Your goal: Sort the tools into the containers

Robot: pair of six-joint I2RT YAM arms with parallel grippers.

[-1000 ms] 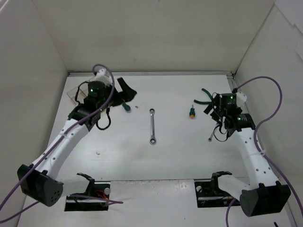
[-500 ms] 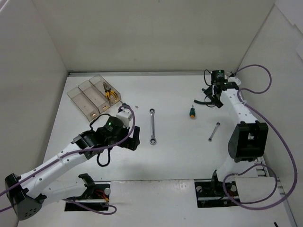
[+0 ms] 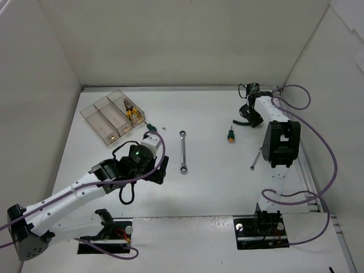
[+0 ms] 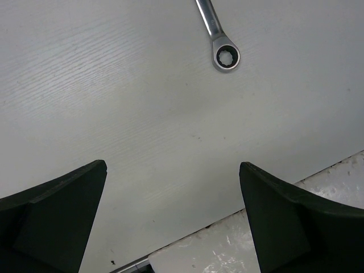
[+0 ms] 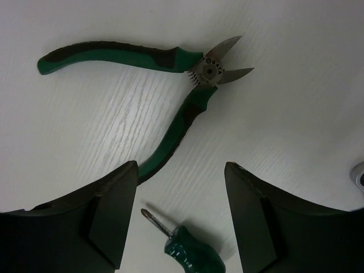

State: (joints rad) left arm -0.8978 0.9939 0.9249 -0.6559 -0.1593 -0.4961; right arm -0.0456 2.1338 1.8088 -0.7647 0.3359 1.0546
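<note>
Top external: 3 joined clear containers [image 3: 94, 118] sit at the far L corner of the table [image 3: 210, 187], with the yellow pliers [image 3: 132, 112] in the R-most bin. A green screwdriver [image 3: 151, 127] lies just beside that bin. The long wrench [image 3: 183, 152] lies mid-table w/ bare board all round. The orange-green screwdriver [image 3: 230, 135] and short wrench [image 3: 257, 158] lie further R. The left gripper [image 3: 158, 169] hangs just L of the long wrench. The right gripper [image 3: 248, 114] is at the far R corner, near the side wall, its claw hard to read from here.

Left wrist: claw spread wide, nothing between the fingers [image 4: 51, 222]. The long wrench's ring end lies ahead, apart from both. The table's near edge cuts the lower R corner.

Right wrist: only this view shows the dark green pliers [image 5: 170, 71] whole, flat on the board, handles splayed. Claw part-spread, pinching nothing. 1 handle tip ends by a finger, contact unclear. The orange-green screwdriver's tip points up between the fingers.
</note>
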